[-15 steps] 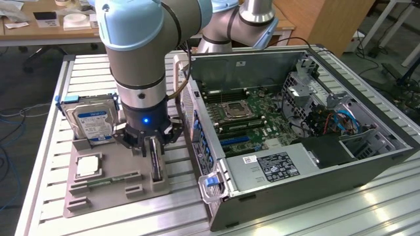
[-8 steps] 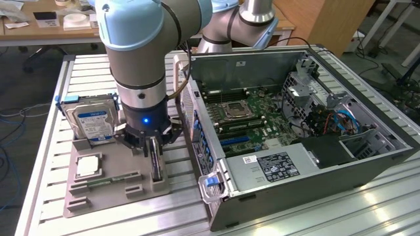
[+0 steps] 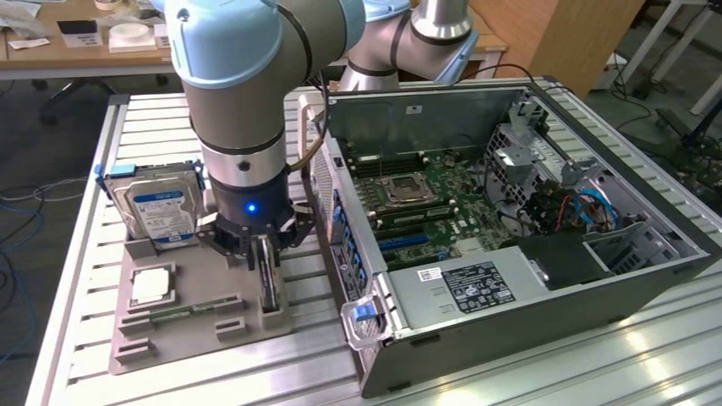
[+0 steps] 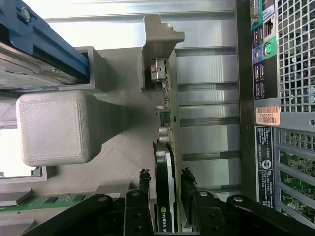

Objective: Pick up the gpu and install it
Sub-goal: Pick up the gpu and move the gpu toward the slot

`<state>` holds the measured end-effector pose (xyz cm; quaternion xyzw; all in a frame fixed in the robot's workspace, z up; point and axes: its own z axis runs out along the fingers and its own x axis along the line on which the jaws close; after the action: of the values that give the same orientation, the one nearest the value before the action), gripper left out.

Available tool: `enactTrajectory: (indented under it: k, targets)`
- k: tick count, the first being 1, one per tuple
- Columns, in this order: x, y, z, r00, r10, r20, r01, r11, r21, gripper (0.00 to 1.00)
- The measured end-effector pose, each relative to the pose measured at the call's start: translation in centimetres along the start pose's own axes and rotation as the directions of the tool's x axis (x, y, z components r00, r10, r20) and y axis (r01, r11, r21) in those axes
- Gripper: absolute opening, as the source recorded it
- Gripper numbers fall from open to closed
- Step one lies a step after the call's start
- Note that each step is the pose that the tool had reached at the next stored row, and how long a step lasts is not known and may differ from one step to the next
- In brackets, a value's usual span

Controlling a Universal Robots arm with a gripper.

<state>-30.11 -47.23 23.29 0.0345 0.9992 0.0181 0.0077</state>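
Currently the arm points straight down over the grey holder tray [image 3: 169, 338], which lies on the slatted metal surface [image 3: 147, 135] on the exterior view's left. The tool [image 3: 263, 254] is low over the tray's edge nearest the computer case [image 3: 631, 279].

Tool state: part open around the gpu [image 3: 270, 292], not yet gripping it. In the wrist view the two black fingers [image 4: 143, 184] stand on either side of the card, close to its two faces, with the tool [image 4: 165, 179] centred over its upper edge.

Position of the gpu [image 4: 165, 162]: upright on its long edge in a slot of the tray, not lifted out. It runs parallel to the case's rear panel [image 4: 266, 123] and just beside it, with a strip of bare surface between them. Its near end sits against a grey post [image 4: 160, 39] of the tray.

Other items on the tray:
- Hard drive [image 3: 158, 211] with a blue-white label, standing upright at the far end, beside the arm.
- Square processor [image 3: 150, 288], lying flat in its pocket.
- Narrow green memory stick [image 3: 181, 311], lying in a groove near the card.
- Raised grey printed block [image 4: 54, 128], between the hard drive and the memory stick [image 4: 49, 200].

The case lies on its side with the panel off. Its green motherboard [image 3: 440, 203] and the power supply [image 3: 474, 288] are exposed.
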Motion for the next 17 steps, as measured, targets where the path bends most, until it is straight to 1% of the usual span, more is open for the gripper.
enactTrajectory:
  k: [17]
  targets:
    - [-0.01, -0.02, 0.26, 1.0, 0.0, 0.0, 0.0, 1.0, 0.0003, 0.39]
